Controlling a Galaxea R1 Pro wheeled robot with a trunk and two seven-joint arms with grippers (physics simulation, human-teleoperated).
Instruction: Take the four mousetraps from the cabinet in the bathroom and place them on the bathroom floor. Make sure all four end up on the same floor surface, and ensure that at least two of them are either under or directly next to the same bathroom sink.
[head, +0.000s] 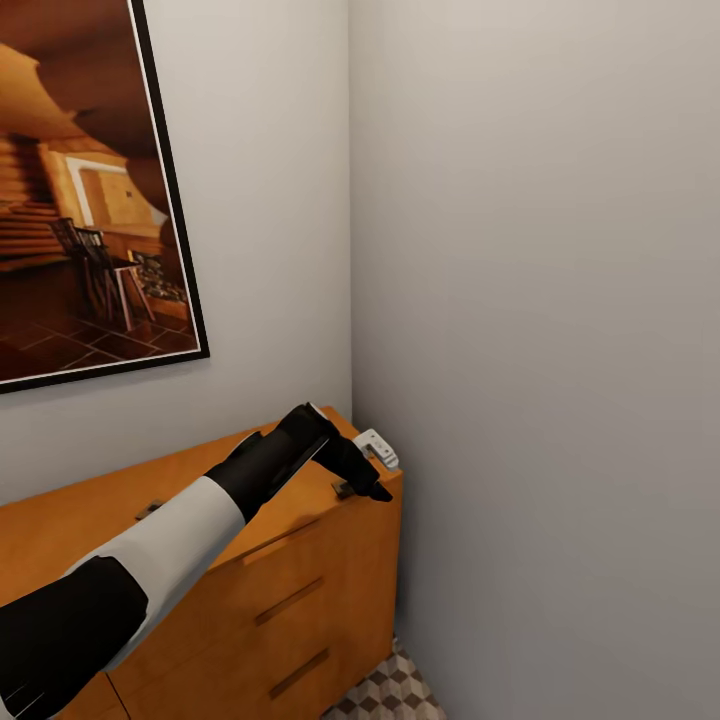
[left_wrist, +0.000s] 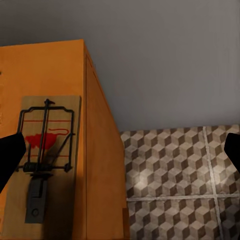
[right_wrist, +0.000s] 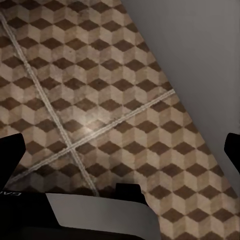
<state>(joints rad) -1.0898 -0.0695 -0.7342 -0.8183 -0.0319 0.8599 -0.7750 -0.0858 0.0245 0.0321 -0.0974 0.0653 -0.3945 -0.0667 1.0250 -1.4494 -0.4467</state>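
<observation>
Overall scene: a narrow corner where two pale grey walls meet, seen from the robot's head.
Cabinet: orange-brown chest of drawers with slim bar handles, filling the 7 to 6 o'clock part of the head view, its end close to the corner.
Picture: dark-framed print of a warm wooden interior, on the wall at 10 o'clock, above the cabinet.
Left arm: white and black, reaching from 8 o'clock toward the cabinet's far end.
Left gripper: over the top edge of the cabinet's end; its black fingers stand wide apart in the left wrist view, nothing between them.
Mousetrap: flat wooden board with dark wire parts and a red mark, lying on the cabinet top near its end edge, beside one fingertip; contact cannot be judged.
Second mousetrap: a small dark shape further along the cabinet top at 8 o'clock, possibly another trap, too small to be sure.
Bathroom floor: cube-patterned brown, beige and white tiles with pale grout, visible at 6 o'clock beyond the cabinet's end.
Right gripper: above the same tiles beside a grey wall, fingers spread apart and empty.
</observation>
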